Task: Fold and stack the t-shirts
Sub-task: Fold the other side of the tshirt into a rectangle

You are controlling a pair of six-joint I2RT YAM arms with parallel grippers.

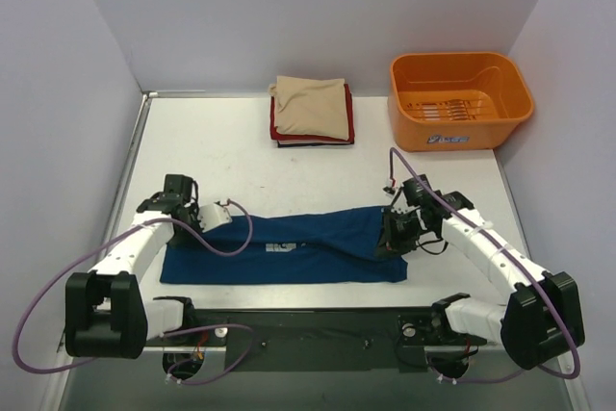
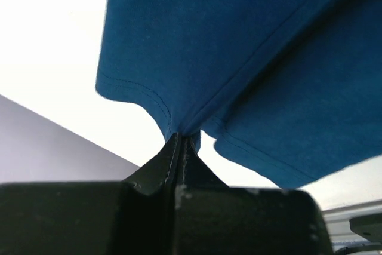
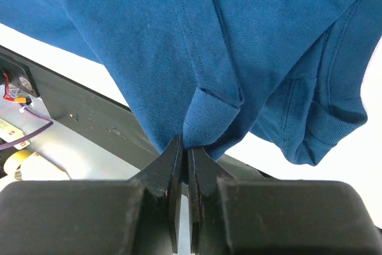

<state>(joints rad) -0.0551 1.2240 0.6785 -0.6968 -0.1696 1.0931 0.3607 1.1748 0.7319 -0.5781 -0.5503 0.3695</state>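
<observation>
A dark blue t-shirt [image 1: 289,247] lies stretched sideways across the near part of the table, partly folded into a long band. My left gripper [image 1: 210,216] is shut on its left end, where the cloth [image 2: 197,58] bunches into the fingertips. My right gripper [image 1: 393,233] is shut on the right end, pinching a folded hem [image 3: 209,111]. Both ends are lifted a little off the table. A stack of folded t-shirts [image 1: 311,113], beige on top of red and dark ones, sits at the back centre.
An orange plastic tub [image 1: 458,100] stands at the back right corner. Grey walls close the table on the left, back and right. A black mounting bar [image 1: 308,329] runs along the near edge between the arm bases.
</observation>
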